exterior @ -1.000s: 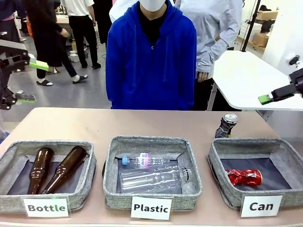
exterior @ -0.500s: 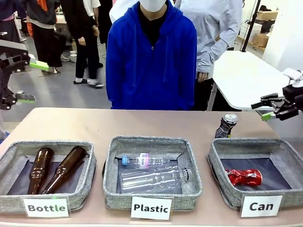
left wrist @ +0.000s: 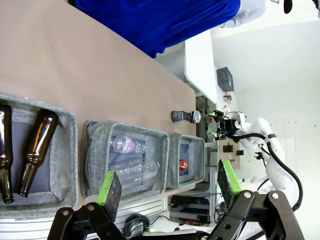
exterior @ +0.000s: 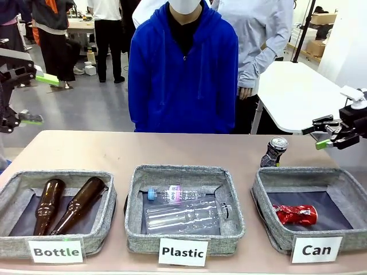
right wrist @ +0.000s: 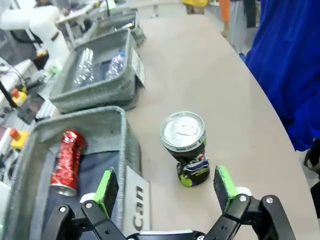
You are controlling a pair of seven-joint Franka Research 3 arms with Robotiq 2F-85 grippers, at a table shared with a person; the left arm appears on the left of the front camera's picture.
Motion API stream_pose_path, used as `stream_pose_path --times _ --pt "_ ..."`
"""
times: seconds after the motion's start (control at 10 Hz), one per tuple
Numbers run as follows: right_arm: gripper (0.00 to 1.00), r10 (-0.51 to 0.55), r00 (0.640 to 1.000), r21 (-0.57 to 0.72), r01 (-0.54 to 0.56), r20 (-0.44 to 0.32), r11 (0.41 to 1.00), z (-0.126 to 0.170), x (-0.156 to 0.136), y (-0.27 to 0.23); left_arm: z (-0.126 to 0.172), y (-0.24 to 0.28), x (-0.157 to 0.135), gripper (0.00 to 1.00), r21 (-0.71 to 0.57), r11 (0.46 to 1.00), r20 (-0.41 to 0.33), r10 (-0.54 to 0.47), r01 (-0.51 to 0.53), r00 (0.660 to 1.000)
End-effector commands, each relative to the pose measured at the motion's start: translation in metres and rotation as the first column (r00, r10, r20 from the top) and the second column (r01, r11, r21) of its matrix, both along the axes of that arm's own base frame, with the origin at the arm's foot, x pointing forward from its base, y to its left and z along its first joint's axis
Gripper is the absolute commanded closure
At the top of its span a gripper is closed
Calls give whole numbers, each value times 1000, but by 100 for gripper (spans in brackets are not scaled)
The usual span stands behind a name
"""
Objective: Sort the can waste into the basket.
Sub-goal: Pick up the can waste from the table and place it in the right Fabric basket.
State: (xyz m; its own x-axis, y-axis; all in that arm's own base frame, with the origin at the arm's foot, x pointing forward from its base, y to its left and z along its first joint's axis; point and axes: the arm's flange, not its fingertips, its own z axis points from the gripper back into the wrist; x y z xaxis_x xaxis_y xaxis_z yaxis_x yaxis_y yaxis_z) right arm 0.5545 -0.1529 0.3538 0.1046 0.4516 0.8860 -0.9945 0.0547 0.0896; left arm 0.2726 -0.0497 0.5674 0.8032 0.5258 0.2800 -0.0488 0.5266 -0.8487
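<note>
Right wrist view had your right gripper [right wrist: 166,191] open facing the dark can [right wrist: 186,148]; next you'd descend and close.

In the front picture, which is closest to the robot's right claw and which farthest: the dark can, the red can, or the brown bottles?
From the right gripper:
1. Dark can, standing on the table just behind the Can basket.
2. Red can, lying inside that basket.
3. Brown bottles, in the far left basket.

Red can [exterior: 296,214] in basket [exterior: 269,230] (dark can [exterior: 274,152] behind)
</note>
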Motion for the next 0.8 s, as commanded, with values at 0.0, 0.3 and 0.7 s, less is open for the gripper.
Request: stream_pose_path --times 0.0,0.3,0.7 --pt "0 -22 990 -53 29 141 998 -22 10 6 -1 3 -4 0 5 1000 -20 12 -12 1000" --pt "0 6 985 -42 1 170 999 -44 28 26 -1 3 -4 0 5 1000 -20 12 -12 1000" --pt "0 36 986 -66 -25 164 998 -62 41 46 -1 3 -4 0 5 1000 -20 12 -12 1000"
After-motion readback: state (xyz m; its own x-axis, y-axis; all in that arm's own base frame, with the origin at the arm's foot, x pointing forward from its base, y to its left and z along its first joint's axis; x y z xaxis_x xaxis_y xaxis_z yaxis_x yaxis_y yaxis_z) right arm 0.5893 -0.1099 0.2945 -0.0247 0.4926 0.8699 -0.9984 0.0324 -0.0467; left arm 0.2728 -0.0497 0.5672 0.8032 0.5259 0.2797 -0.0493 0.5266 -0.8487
